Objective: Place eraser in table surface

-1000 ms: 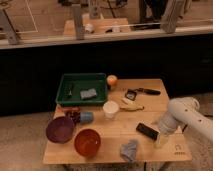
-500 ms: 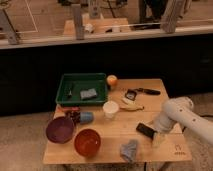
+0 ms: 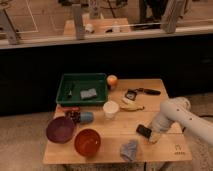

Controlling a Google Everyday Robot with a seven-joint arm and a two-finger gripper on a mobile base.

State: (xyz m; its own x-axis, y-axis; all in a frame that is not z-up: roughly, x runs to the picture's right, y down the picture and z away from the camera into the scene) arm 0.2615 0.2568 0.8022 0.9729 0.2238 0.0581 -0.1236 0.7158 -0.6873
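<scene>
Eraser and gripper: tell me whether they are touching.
Cannot tell. In the camera view the gripper sits at the right end of the eraser, at the front right of the table surface; no gap shows, but contact is not plain.

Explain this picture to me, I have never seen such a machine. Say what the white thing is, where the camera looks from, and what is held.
The white thing on the right is a robot arm; its gripper is at the lower end, down at the table surface. The one camera looks down on the table from above. At the gripper is the black eraser, low by the wood; whether it is gripped cannot be told. Also there: a green tray holding a sponge, a banana, a white cup, a purple bowl, a red bowl, a grey cloth.
</scene>
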